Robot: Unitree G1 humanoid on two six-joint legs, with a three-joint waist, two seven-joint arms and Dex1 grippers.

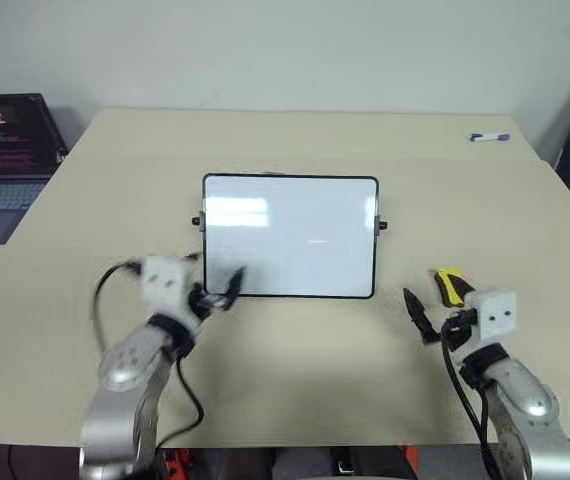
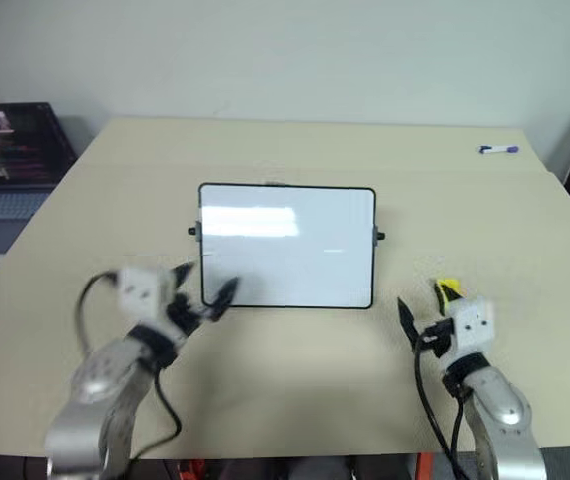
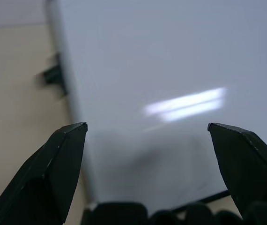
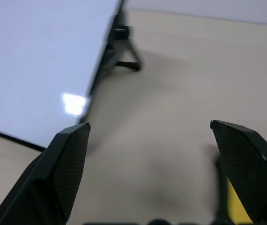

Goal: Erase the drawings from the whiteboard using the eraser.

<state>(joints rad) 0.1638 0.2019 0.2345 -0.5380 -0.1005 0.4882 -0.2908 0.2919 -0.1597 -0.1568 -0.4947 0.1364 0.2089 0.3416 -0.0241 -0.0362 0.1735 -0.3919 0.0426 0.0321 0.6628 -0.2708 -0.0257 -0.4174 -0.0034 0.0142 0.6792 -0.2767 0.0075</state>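
The whiteboard (image 1: 290,236) stands at the middle of the tan table. Its surface reads as blank white with a glare streak, and the drawings are out of view. My left gripper (image 1: 220,292) hovers open at the board's near left corner, its fingers (image 3: 63,154) spread wide with nothing between them. The yellow eraser (image 1: 449,284) lies on the table to the right of the board. My right gripper (image 1: 437,305) stands open beside it. The eraser (image 4: 234,206) sits close to one finger (image 4: 246,159); whether it touches is unclear.
A white marker pen (image 1: 489,137) with a purple cap lies at the table's far right corner. An open laptop (image 1: 5,150) sits on a lower surface off the left edge. The table (image 1: 295,380) is bare between my arms.
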